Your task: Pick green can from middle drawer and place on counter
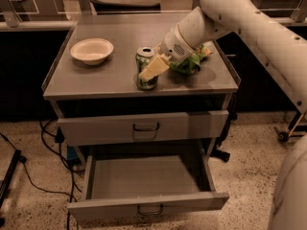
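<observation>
Just one green can (145, 53) on counter (96, 78), claw (148, 71) at it.

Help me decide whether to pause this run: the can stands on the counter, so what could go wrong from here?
1. The hand is right against the green can, which stands upright near the front edge of the counter; a careless pull-back could tip it or knock it off, toward the open middle drawer below.
2. The wrist sits close over the snack bag; retreating may drag it along.
</observation>
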